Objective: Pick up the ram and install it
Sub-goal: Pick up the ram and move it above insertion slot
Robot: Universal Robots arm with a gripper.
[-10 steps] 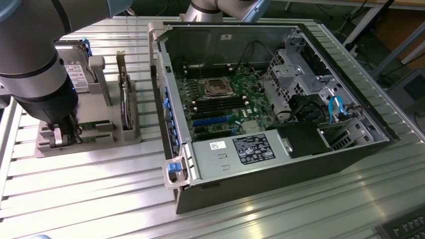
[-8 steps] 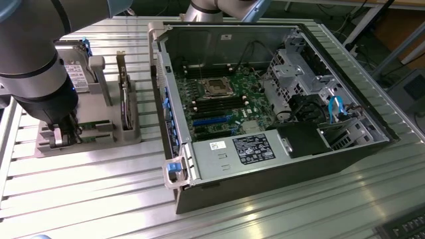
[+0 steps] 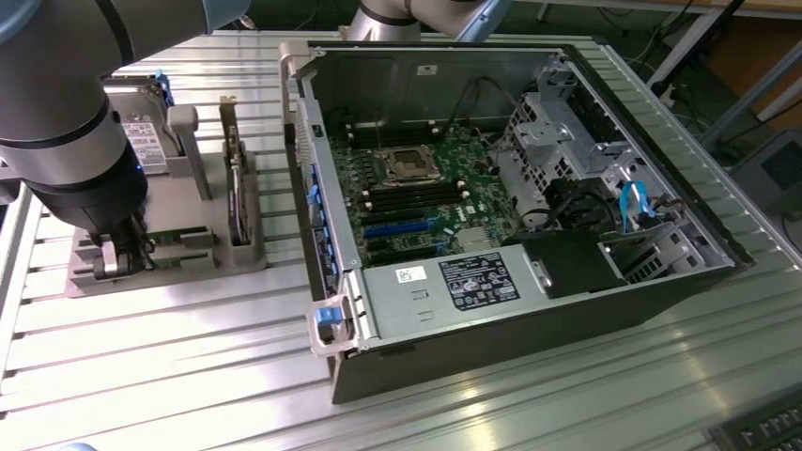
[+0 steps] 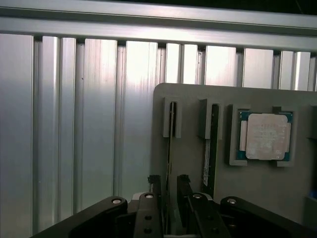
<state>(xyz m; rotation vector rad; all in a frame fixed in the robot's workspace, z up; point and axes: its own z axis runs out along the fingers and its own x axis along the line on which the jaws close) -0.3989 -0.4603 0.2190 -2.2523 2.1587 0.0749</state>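
Clearly you're at the pickup stage. From the exterior view, your gripper (image 3: 115,256) is down on the grey parts holder (image 3: 240,252) at the exterior view's left, well apart from the open computer case (image 3: 426,66). The motherboard's memory slots (image 3: 411,201) look bare, so installing is not yet done. From the wrist view, the jaws stand partway apart, straddling the ram (image 4: 170,130), which stands on edge in its holder slot, unlifted. A second stick (image 4: 213,148) and the processor (image 4: 266,135) sit beside it.
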